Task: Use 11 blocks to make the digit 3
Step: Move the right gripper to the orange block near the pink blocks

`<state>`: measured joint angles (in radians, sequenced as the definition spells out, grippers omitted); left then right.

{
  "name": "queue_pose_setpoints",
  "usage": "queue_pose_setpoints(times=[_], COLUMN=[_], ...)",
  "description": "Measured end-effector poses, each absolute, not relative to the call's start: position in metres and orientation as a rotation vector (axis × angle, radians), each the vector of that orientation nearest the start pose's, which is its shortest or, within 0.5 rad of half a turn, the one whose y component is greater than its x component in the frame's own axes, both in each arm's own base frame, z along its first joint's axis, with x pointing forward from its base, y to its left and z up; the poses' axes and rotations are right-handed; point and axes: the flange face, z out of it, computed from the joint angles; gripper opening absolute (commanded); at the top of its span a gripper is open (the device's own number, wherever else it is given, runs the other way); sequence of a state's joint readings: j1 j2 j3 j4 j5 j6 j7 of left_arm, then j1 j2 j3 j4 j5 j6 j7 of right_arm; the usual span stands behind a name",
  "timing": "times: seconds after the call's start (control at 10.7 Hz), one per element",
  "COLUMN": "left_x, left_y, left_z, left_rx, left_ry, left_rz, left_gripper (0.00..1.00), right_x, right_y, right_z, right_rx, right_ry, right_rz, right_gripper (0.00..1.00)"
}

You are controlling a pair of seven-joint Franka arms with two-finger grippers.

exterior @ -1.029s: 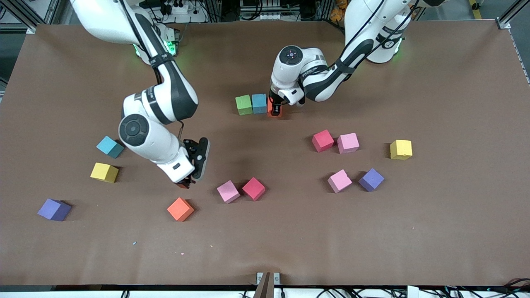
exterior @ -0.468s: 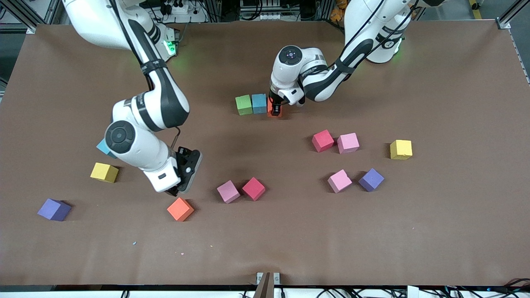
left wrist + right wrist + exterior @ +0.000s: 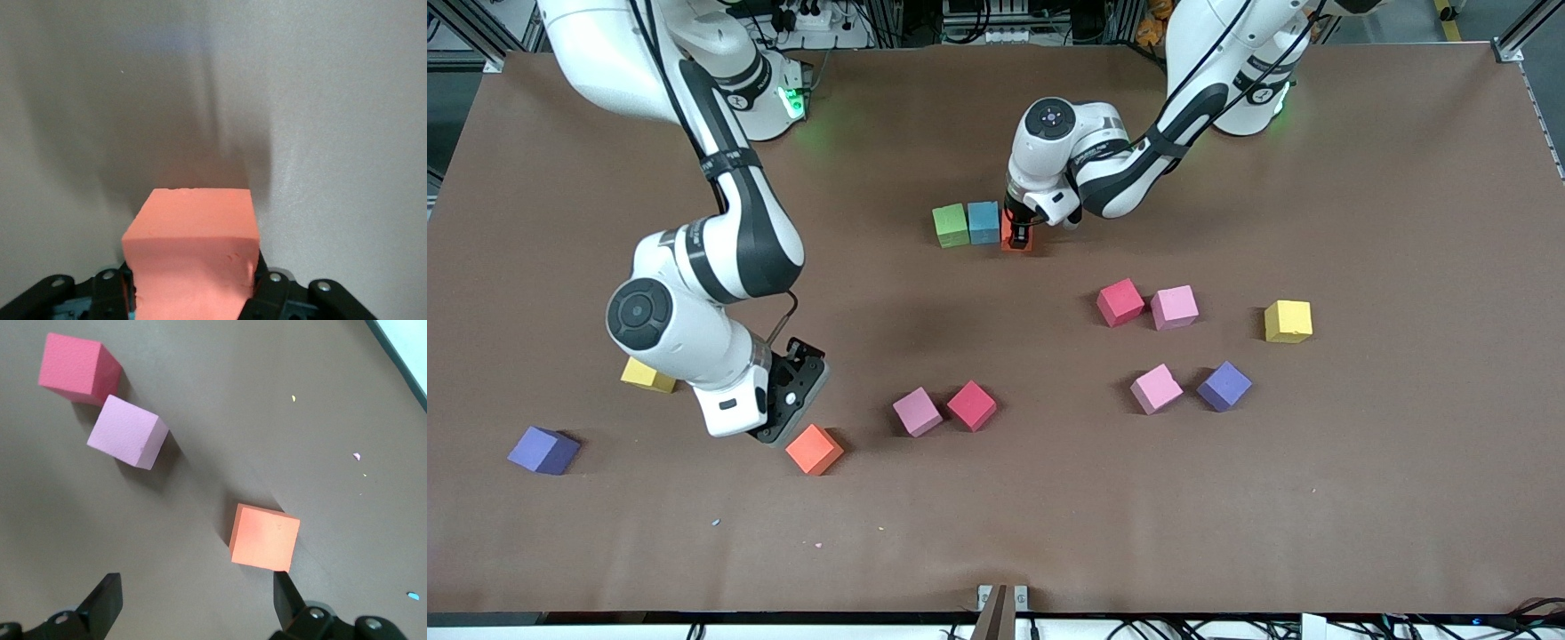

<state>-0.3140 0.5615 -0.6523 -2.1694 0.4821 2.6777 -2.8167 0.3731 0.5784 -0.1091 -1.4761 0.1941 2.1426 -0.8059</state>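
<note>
Brown counter (image 3: 996, 533): left claw (image 3: 1017, 238) pinches an orange block (image 3: 193, 257) beside the blue block (image 3: 983, 222). Right claw (image 3: 778, 433), spread, hovers beside a loose orange cube (image 3: 814, 449). Foam looks light and squashy; grip opposite flat faces.

The left arm comes from its base at the left arm's end of the table's robot edge, its forearm sloping down toward the table's middle, wrist bent so the hand points straight down. The left gripper (image 3: 1017, 238) is low at the table surface, its two fingers closed on an orange block (image 3: 193, 257) that fills the space between the pads. The right arm reaches from its own base far out toward the front camera, elbow raised, forearm angled down. The right gripper (image 3: 769, 427) hangs above the table, tilted, its fingers (image 3: 107, 600) spread wide with nothing between them.
</note>
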Motion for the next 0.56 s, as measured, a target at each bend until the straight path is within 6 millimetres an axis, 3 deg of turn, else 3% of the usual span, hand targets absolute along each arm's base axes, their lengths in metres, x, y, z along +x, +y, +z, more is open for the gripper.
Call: queue_pose_setpoints(times=[0.56], left_x=[0.307], left_y=[-0.478], left_z=[0.192], left_rx=[-2.334], left_ry=[-2.204], left_rz=[0.193], left_gripper=[0.0], right_x=[0.714], right_y=[0.19], right_z=[0.321], right_rx=[-2.754], right_ry=[-1.372], right_rz=[-0.249], right_gripper=[1.0])
